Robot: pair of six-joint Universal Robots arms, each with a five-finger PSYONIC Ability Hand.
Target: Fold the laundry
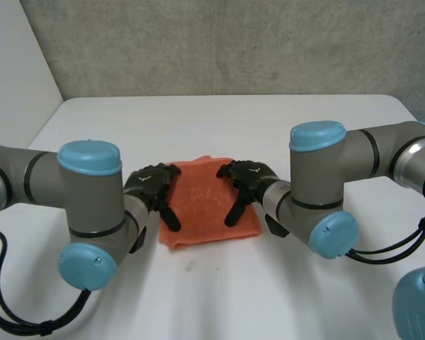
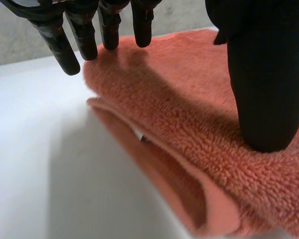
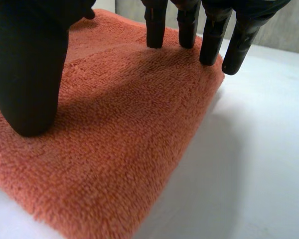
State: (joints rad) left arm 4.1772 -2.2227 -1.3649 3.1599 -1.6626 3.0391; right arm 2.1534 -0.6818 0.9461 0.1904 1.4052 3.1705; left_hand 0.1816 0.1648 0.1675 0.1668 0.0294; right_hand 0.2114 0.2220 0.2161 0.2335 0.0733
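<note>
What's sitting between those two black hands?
The folded orange towel: in the head view its bare middle spans the gap between the left hand and the right hand.

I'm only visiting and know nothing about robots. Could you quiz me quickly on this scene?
1. True or false: the orange towel on the white table lies in a single layer.
2. The left hand is: A) pinching a corner, B) resting open on the towel, C) hovering beside it.
3. Fill in: the right hand rests on the towel's ____ part.
Key: 1 false, it is folded; 2 B; 3 right.
</note>
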